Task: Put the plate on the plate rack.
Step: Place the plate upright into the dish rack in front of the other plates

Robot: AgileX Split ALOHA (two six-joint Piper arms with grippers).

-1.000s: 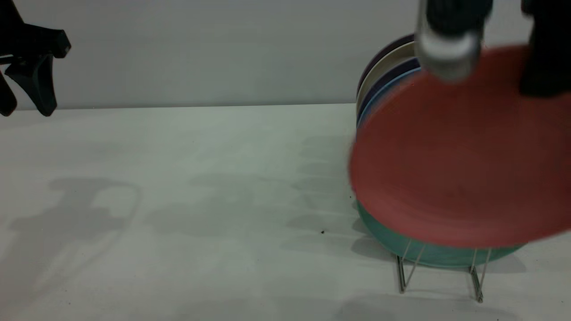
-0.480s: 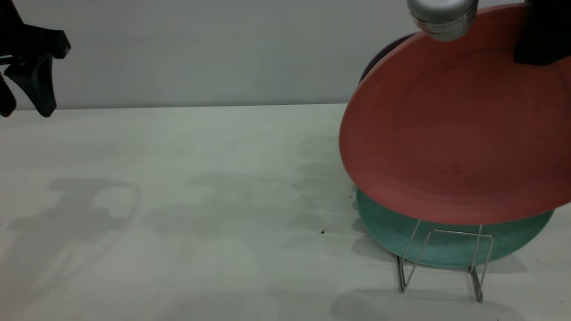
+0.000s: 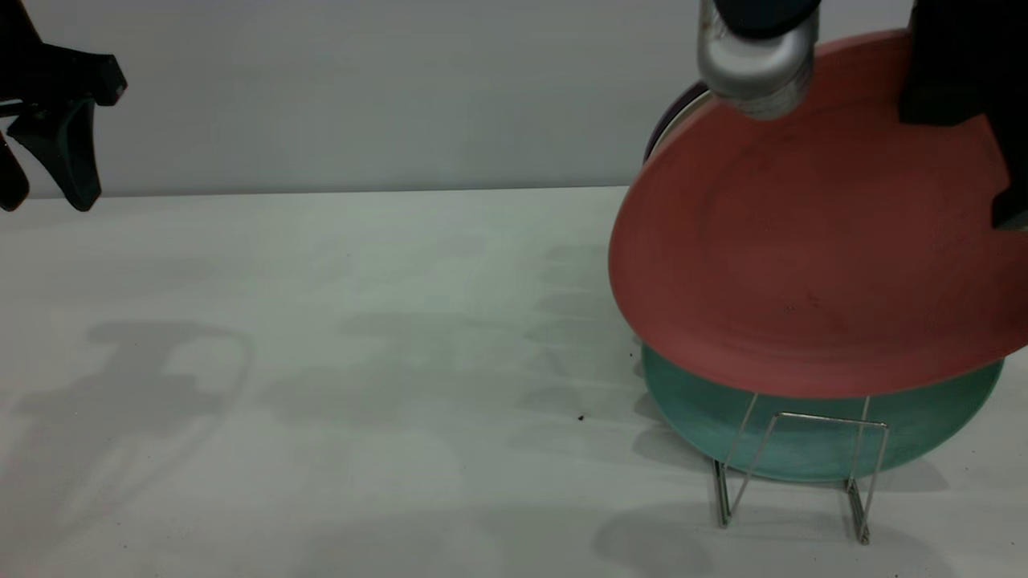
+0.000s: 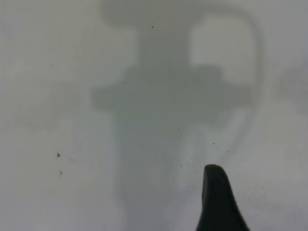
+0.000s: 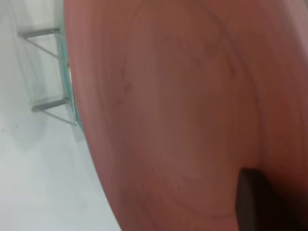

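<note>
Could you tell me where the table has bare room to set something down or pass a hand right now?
The table is bare between the parked left claw and the plate rack, back to the wall. The right side is crowded: the right claw holds the plate over the rack, with a teal plate and others racked behind.

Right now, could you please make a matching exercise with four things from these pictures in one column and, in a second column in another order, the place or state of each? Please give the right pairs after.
Things:
1. salmon-pink plate
2. teal-green plate
3. plate rack
4. left gripper

Places or states:
A. standing in the wire loops, behind the front loop
B. raised at the far left, nothing in it
C. held tilted in the air by the right gripper, above the rack
D. standing on the table, its front loop without a plate

Pairs: 1-C, 2-A, 3-D, 4-B
</note>
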